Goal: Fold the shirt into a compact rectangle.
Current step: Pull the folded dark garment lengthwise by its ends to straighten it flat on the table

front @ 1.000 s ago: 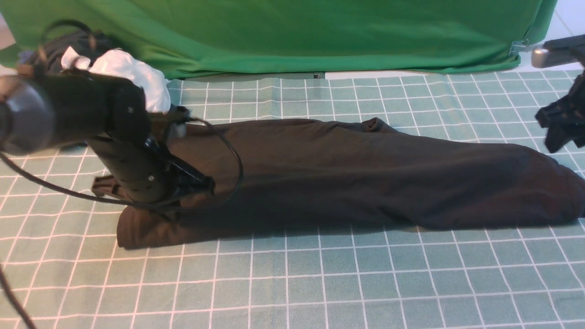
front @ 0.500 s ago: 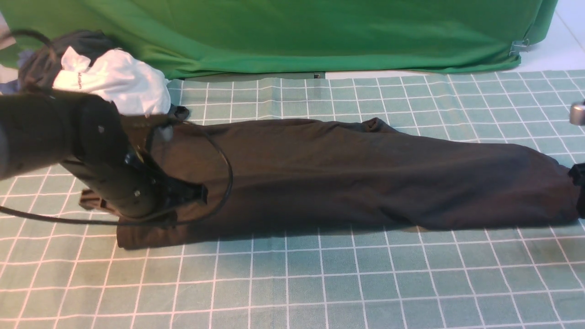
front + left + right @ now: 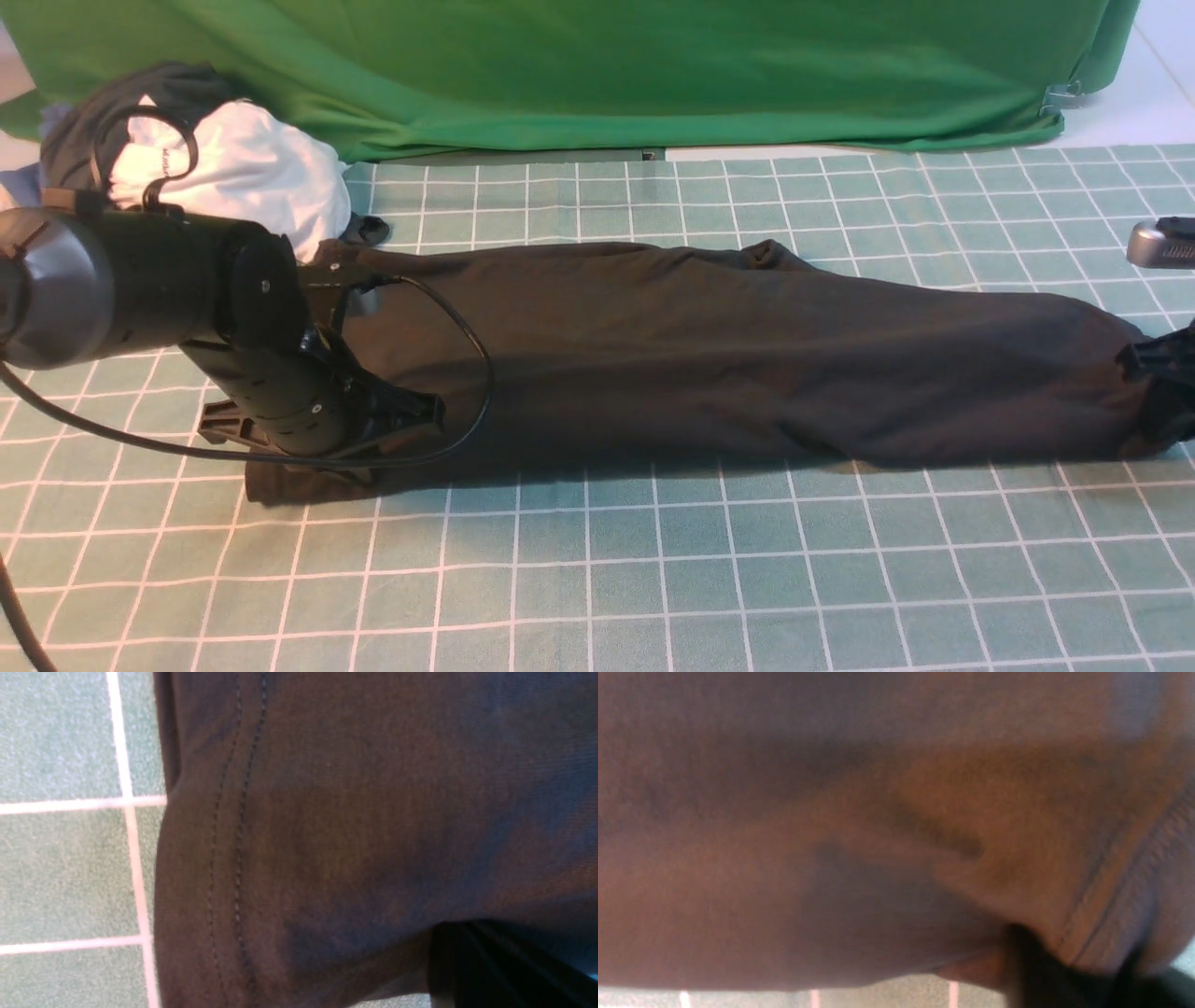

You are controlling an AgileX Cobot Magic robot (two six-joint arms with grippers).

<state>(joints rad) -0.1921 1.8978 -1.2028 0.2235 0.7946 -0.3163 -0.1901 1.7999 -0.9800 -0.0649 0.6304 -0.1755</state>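
Note:
The black shirt (image 3: 709, 355) lies as a long folded band across the checked mat, left to right. My left gripper (image 3: 422, 411) sits low on its left end, shut on the shirt there. In the left wrist view the stitched hem (image 3: 233, 835) runs past one dark finger (image 3: 490, 966), with cloth draped over it. My right gripper (image 3: 1156, 373) is at the shirt's right end. In the right wrist view a ribbed, stitched edge of the shirt (image 3: 1111, 905) is bunched between the dark fingers (image 3: 1027, 970), so it is closing on the cloth. No print or label shows.
A heap of dark grey and white garments (image 3: 233, 177) lies at the back left, just behind my left arm. The big green cloth (image 3: 607, 65) hangs along the back. The green checked mat (image 3: 653, 579) covers the table. A cable loop (image 3: 471, 364) hangs from the left arm over the shirt.
The right gripper has come down from the upper right to the shirt's right end and is closing on it. The left arm shifted slightly, still on the left end.

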